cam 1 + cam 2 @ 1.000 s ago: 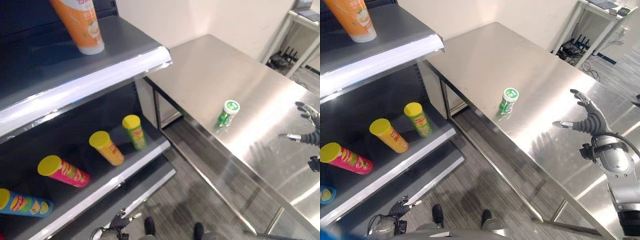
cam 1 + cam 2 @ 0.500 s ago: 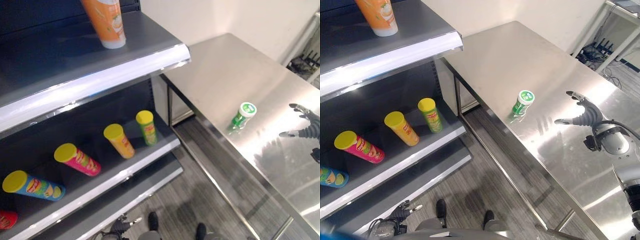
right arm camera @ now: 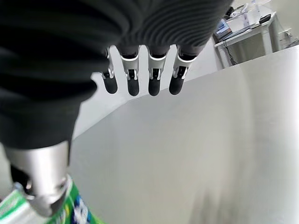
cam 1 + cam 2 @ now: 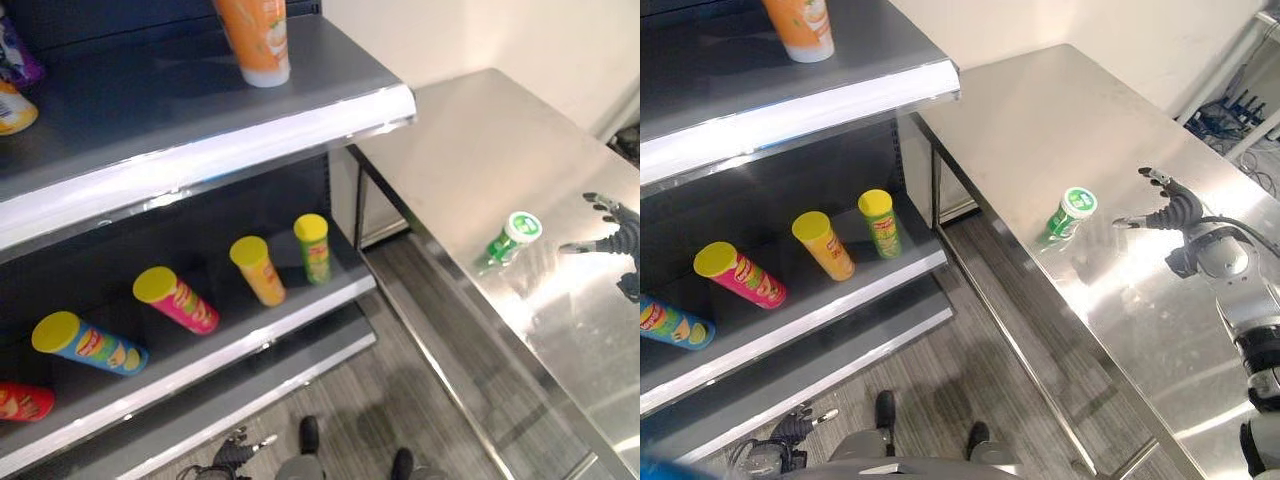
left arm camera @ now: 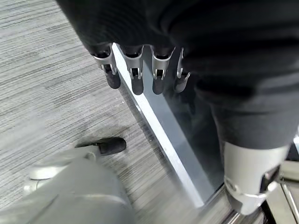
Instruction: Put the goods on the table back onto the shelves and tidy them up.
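Observation:
A small green can with a white lid (image 4: 1072, 213) stands upright near the front edge of the steel table (image 4: 1040, 110). My right hand (image 4: 1170, 208) hovers open just to the right of it, fingers spread toward the can without touching. In the right wrist view the fingers (image 3: 133, 79) are straight, and the green can (image 3: 70, 211) shows beside the thumb (image 3: 42, 184). My left hand (image 4: 235, 455) hangs low by the floor, open, with straight fingers (image 5: 135, 77) and nothing in it.
To the left of the table stands the dark shelf unit (image 4: 200, 150). An orange tube (image 4: 255, 40) stands on its upper shelf, with bags (image 4: 12, 70) at far left. Several chip cans stand on the lower shelf: green (image 4: 313, 247), yellow (image 4: 258, 270), pink (image 4: 178, 300), blue (image 4: 88, 343), red (image 4: 20, 400).
The camera has swung left, bringing more of the shelves into view. My right hand has drawn closer to the green can. The left hand has stayed low.

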Tool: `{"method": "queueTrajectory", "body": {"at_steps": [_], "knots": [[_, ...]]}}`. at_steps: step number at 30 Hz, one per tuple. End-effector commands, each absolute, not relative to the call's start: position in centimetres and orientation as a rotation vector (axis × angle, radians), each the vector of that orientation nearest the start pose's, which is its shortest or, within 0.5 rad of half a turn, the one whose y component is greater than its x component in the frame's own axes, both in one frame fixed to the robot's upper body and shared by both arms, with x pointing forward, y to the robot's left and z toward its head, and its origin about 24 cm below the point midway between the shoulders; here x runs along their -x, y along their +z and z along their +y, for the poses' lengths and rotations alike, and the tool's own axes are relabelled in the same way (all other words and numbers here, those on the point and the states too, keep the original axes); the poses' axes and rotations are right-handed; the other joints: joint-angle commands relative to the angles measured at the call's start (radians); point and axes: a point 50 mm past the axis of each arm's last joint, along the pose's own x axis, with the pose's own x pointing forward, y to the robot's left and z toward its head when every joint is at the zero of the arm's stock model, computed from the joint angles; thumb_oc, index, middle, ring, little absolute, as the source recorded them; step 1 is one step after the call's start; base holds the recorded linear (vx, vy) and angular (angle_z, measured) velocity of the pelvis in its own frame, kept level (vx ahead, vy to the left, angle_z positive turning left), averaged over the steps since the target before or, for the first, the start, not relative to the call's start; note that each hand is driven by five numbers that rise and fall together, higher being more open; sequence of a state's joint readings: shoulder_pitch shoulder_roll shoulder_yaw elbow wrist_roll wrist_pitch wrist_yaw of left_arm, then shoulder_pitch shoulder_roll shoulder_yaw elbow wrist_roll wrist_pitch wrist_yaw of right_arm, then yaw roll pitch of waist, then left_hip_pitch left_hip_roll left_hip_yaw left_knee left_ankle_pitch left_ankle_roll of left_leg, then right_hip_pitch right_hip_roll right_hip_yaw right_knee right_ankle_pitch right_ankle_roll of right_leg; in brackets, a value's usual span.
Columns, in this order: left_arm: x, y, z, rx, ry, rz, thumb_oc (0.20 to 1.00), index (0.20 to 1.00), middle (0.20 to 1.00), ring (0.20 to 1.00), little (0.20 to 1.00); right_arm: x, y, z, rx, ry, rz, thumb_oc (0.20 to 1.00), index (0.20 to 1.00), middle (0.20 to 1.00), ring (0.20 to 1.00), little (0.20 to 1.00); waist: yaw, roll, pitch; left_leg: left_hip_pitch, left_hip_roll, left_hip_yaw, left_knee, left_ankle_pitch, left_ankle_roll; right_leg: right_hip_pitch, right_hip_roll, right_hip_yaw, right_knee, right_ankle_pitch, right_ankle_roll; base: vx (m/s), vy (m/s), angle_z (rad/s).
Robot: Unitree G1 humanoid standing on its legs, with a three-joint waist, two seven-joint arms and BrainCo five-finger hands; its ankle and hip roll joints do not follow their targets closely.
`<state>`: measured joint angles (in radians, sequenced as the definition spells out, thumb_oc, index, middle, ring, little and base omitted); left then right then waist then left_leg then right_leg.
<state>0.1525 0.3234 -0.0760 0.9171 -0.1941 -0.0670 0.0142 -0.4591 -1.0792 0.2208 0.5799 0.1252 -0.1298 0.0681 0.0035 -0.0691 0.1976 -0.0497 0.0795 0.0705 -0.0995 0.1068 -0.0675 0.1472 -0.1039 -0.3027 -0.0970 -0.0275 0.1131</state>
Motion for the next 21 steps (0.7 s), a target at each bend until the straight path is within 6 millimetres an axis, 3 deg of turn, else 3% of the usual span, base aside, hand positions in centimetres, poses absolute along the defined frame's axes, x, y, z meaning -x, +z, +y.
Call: {"method": "queueTrajectory", "body": {"at_steps": [1,21], "knots": [[-11.3,-12.9,26.9,-0.18,0.179,0.93,1.0,1.0,1.0,1.0,1.0,-31.3,20.0,-35.9,1.005,-0.171,-0.02,1.0,1.0,1.0,1.0,1.0,0.035,-0.002,-0.004,0.086,0.147,0.066,0.059,-0.088,-0.116,-0.017,-0.066,-0.04,0.026,-0.044,0.059,0.0,-0.021,0.06],[-11.9,-12.7,26.7,-0.17,0.166,0.908,1.0,1.0,1.0,1.0,1.0,-32.0,19.6,-33.2,1.056,-0.025,-0.05,1.0,1.0,1.0,1.0,1.0,0.046,0.002,0.002,0.079,0.144,0.039,0.059,-0.089,-0.119,-0.01,-0.07,-0.074,0.035,-0.054,0.056,0.0,-0.004,0.07]]}}
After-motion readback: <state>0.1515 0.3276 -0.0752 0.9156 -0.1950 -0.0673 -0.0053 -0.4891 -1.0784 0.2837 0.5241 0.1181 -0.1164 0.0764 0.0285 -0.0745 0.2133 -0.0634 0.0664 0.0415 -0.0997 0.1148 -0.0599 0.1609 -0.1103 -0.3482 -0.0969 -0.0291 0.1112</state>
